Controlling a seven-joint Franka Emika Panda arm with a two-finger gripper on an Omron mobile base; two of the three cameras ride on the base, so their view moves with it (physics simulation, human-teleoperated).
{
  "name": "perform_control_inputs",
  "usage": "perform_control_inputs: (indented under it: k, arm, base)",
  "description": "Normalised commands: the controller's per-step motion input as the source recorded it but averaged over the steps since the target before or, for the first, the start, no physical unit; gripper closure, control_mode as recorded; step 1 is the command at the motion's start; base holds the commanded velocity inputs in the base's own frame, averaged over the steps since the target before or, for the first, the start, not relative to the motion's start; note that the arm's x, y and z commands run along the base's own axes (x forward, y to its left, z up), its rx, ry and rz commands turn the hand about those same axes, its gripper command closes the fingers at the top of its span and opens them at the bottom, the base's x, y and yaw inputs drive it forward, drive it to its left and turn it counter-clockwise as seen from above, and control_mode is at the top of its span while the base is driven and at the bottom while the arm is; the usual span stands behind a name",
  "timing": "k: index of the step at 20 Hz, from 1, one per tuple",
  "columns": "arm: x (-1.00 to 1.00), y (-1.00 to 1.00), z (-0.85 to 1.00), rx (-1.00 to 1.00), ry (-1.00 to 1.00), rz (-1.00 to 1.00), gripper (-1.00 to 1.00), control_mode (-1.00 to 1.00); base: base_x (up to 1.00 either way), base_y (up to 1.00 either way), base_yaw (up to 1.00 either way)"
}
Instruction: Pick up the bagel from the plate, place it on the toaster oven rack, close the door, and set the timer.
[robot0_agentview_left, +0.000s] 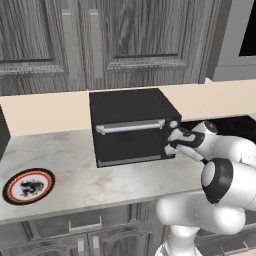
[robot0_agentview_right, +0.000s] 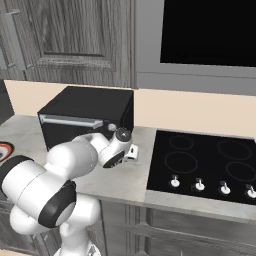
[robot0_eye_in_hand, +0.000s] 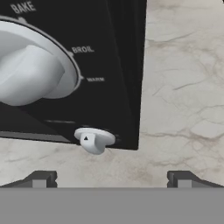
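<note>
The black toaster oven (robot0_agentview_left: 131, 125) stands on the counter with its door (robot0_agentview_left: 127, 145) shut and the silver bar handle (robot0_agentview_left: 130, 127) across the top. Behind the door, the toaster oven rack is hidden, and the bagel is out of view. The plate (robot0_agentview_left: 28, 186) lies bare at the counter's front left. My gripper (robot0_agentview_left: 169, 142) is at the oven's right front edge, open, with nothing between its fingers. In the hand view the fingertips (robot0_eye_in_hand: 41, 178) frame a small white knob (robot0_eye_in_hand: 93, 140), below a large white dial (robot0_eye_in_hand: 30, 74) marked BAKE, BROIL and WARM.
A black cooktop (robot0_agentview_right: 210, 160) with several front knobs lies to the right of the oven. Grey wooden cabinets (robot0_agentview_left: 100, 40) hang above. A dark appliance (robot0_agentview_left: 2, 135) sits at the far left edge. Marble counter (robot0_agentview_left: 100, 185) stretches in front of the oven.
</note>
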Motion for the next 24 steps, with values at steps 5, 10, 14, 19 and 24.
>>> perform_control_inputs:
  k: [5,10,14,19,24]
  arm:
    - [0.00,0.01,0.00,0.04,0.00,-0.03,-1.00,-1.00]
    - [0.00,0.09,0.00,0.04,0.00,-0.04,-1.00,-1.00]
    - [0.00,0.09,0.00,0.04,0.00,-0.04,-1.00,-1.00]
    - [0.03,0.02,-0.01,0.02,0.00,-0.03,-1.00,-1.00]
    - [0.10,0.00,-0.05,0.00,-0.03,-0.03,-1.00,-1.00]
  base:
    - [0.00,0.00,0.00]
    - [0.00,0.00,0.00]
    - [0.00,0.00,0.00]
    - [0.00,0.00,0.00]
    - [0.00,0.00,0.00]
